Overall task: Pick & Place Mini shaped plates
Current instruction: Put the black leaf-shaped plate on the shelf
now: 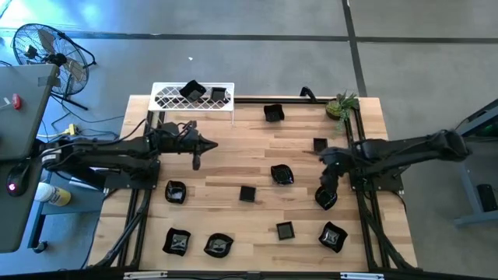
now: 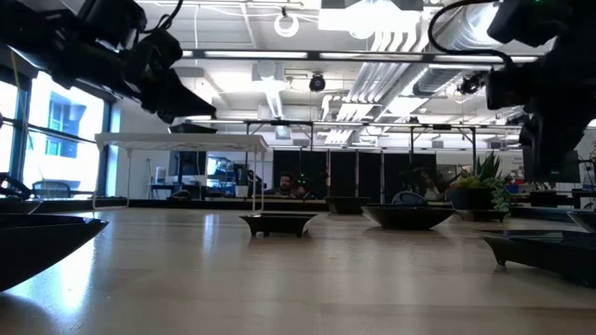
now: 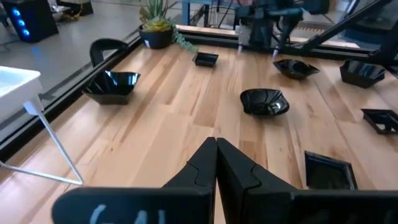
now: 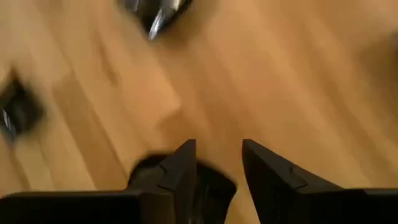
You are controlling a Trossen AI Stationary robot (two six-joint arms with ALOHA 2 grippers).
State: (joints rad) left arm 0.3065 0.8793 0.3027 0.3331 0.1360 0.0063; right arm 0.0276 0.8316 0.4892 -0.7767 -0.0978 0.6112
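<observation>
Your right gripper [image 1: 324,194] hangs spread over a plate [image 1: 325,199] near the table's right edge; your left gripper [image 1: 197,161] waits pressed together at the left.

Left to right: two plates sit on the white rack [image 1: 192,96] at the back-left corner, and the left gripper's fingers [image 3: 214,163] point out over bare wood just in front of it. Four plates lie along the front edge, the rest scattered across the middle and right, well apart, with open wood between them. In the right wrist view the fingers [image 4: 180,168] stand apart and the plate shows dark under one of them, partly hidden, so you cannot tell its long axis. Another plate [image 1: 333,236] lies near it toward the front. The plant [image 1: 341,106] stands at the back-right corner.
</observation>
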